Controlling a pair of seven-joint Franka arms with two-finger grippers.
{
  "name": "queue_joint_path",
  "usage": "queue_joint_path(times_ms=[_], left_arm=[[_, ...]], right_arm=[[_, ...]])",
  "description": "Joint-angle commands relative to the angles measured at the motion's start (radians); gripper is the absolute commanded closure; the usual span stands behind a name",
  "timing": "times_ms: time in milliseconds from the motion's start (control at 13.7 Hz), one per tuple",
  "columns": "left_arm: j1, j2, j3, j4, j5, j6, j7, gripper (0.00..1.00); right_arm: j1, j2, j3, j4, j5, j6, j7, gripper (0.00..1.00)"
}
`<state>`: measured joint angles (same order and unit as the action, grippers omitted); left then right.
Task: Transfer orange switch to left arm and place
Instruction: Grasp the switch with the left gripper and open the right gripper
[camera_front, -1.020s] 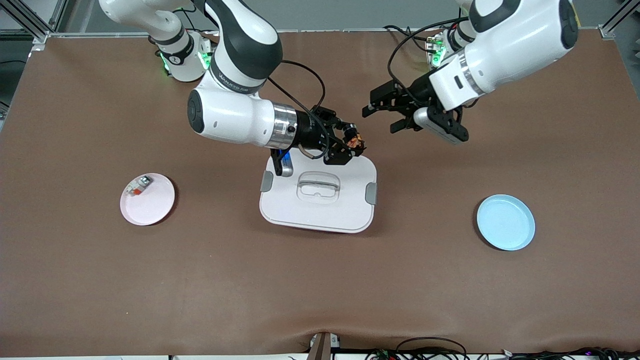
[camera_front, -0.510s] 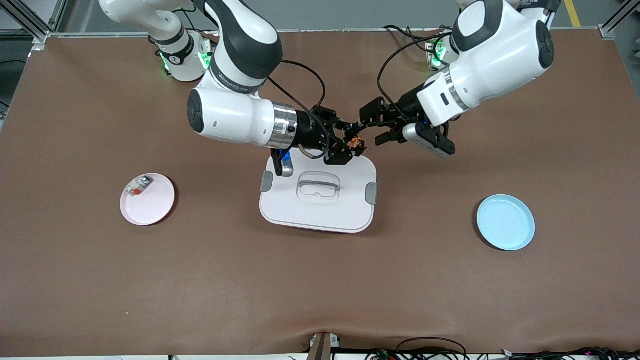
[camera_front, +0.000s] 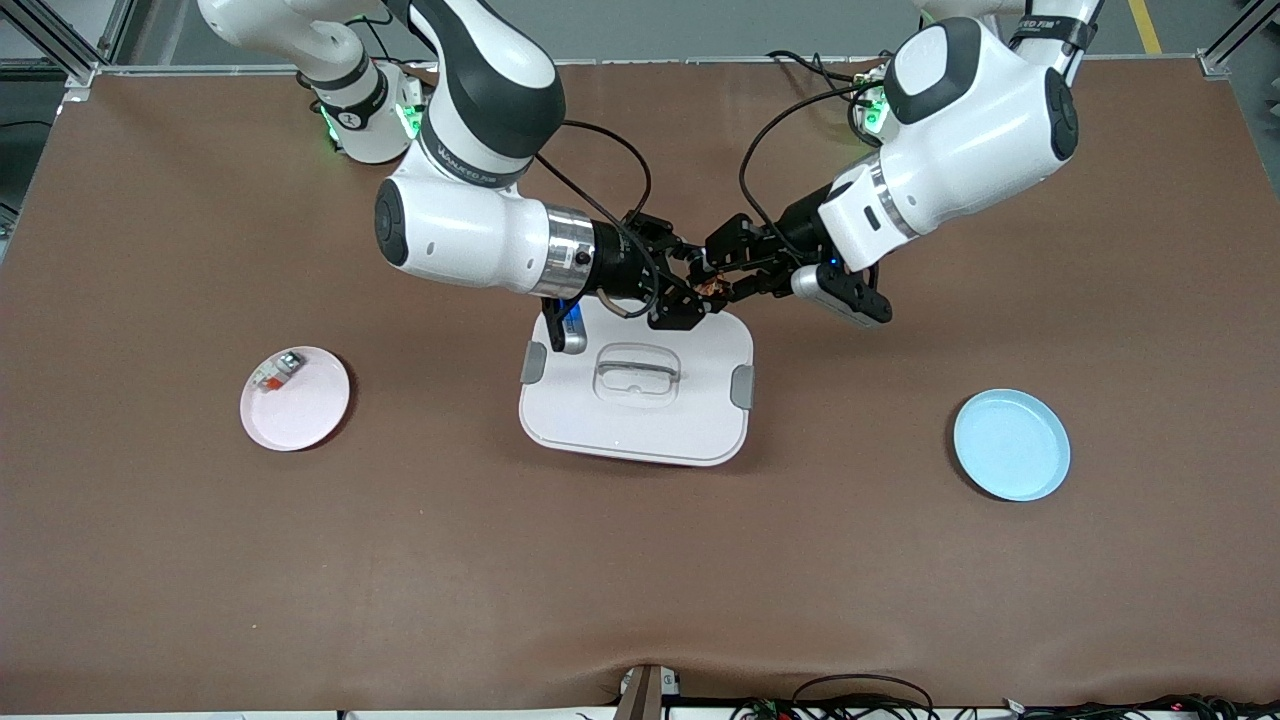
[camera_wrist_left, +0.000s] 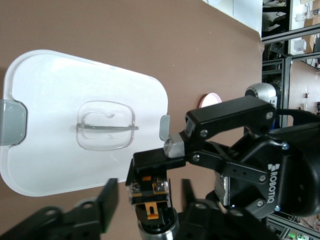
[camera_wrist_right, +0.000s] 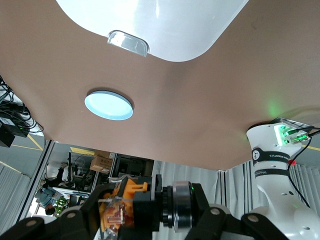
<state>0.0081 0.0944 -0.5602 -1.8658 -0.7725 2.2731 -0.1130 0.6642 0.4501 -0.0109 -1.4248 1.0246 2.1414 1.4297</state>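
The orange switch (camera_front: 712, 286) is a small black block with an orange face and metal bits. My right gripper (camera_front: 702, 287) is shut on it and holds it up over the edge of the white box (camera_front: 600, 425) nearest the arms' bases. In the right wrist view the switch (camera_wrist_right: 121, 210) sits clamped in the right gripper (camera_wrist_right: 145, 214). My left gripper (camera_front: 727, 277) is open and reaches in from the left arm's end. In the left wrist view its fingers (camera_wrist_left: 107, 201) stand on either side of the switch (camera_wrist_left: 150, 192), with gaps showing.
The box lid (camera_wrist_left: 55, 125) has grey side latches and a recessed handle. A blue plate (camera_front: 1011, 445) lies toward the left arm's end. A pink plate (camera_front: 300, 410) toward the right arm's end holds a small white-and-silver component (camera_front: 275, 372).
My left arm has swung in toward the right gripper, and its open fingers now straddle the switch. The right arm and the switch have stayed put.
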Motion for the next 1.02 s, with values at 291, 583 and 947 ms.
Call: queue_joint_path(times_ms=[291,583,947], left_arm=[[-0.020,0.008,-0.007,0.020,-0.002,0.011,-0.060,1.00],[-0.008,0.007,-0.007,0.034,0.175,-0.001,-0.065,1.00],[0.010,-0.001,0.002,0.065,0.301,-0.076,-0.063,1.00]], right_arm=[[0.003,0.015,-0.006,0.027,0.020,-0.005,0.012,0.89],[0.000,0.015,-0.006,0.027,0.022,-0.003,0.015,0.46],[-0.006,0.013,-0.006,0.027,0.022,-0.006,0.017,0.00]])
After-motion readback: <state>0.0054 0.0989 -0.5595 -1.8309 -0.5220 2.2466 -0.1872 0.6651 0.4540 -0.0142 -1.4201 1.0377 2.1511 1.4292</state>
